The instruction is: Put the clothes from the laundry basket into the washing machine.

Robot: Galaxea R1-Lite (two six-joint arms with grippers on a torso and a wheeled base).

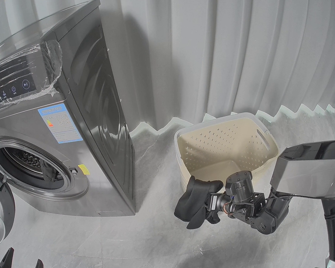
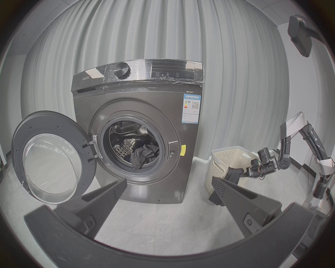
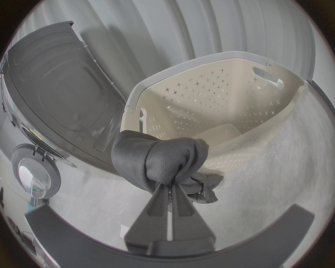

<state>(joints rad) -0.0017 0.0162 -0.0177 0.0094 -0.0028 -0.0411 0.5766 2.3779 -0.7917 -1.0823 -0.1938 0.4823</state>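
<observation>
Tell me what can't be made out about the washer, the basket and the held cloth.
All views: dark garment bunched in the right gripper, type unclear.
Left wrist view: drum holds a dark tangle, piece count unreadable.
Head view: laundry basket floor's near part hidden by its front wall and the garment.
Head view: washer door cut by the left edge.

The dark garment (image 3: 157, 157) pinched in the right jaws is matt cloth with a fine dimpled weave. Just beyond the jaws, the basket (image 3: 223, 94) is smooth cream plastic pierced with star holes. The washing machine (image 1: 92, 107) has a satin grey metal skin, crinkled clear film (image 1: 52, 59) over its panel. The floor (image 1: 145, 241) under the jaws is polished, stone-look grey.
</observation>
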